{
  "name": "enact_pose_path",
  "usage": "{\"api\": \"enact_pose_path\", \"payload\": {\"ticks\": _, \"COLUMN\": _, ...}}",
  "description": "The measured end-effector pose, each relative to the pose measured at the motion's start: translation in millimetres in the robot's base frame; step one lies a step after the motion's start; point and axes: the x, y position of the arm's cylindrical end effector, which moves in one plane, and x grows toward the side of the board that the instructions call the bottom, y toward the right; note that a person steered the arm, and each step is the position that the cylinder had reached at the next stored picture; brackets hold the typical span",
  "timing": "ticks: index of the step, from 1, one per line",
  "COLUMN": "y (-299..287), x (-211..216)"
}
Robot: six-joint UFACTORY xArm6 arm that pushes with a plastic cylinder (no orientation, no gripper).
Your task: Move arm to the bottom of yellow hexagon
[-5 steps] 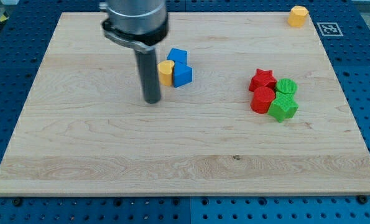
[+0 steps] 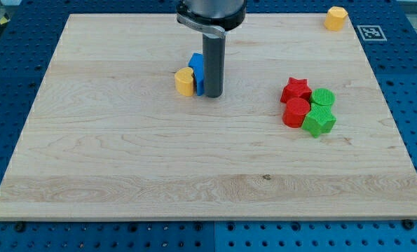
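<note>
Far from done: my tip (image 2: 213,95) beside blue blocks (image 2: 197,72), well apart from top-right yellow hexagon block (image 2: 336,17) on wooden bench (image 2: 124,175); no jaws fitted.

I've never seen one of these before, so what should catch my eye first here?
The dark rod coming down from the view's top, my tip resting on the wooden board right against blue blocks and a yellow block. Right of it sits a tight red and green cluster; a yellow hexagon sits alone at the top right corner.
</note>
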Motion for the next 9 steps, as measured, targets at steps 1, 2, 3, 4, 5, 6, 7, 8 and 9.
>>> {"api": "enact_pose_path", "payload": {"ticks": 1, "y": -5.9, "x": -1.4}}
{"api": "enact_pose_path", "payload": {"ticks": 2, "y": -6.4, "x": -1.4}}
{"api": "enact_pose_path", "payload": {"ticks": 3, "y": -6.4, "x": -1.4}}
{"api": "enact_pose_path", "payload": {"ticks": 4, "y": 30.4, "x": -1.4}}
{"api": "enact_pose_path", "payload": {"ticks": 5, "y": 43.0, "x": -4.9}}
{"api": "enact_pose_path", "payload": {"ticks": 6, "y": 66.4, "x": -29.0}}
{"api": "enact_pose_path", "payload": {"ticks": 7, "y": 77.0, "x": -58.2}}
{"api": "enact_pose_path", "payload": {"ticks": 8, "y": 83.4, "x": -78.6}}
{"api": "enact_pose_path", "payload": {"ticks": 9, "y": 106.0, "x": -78.6}}
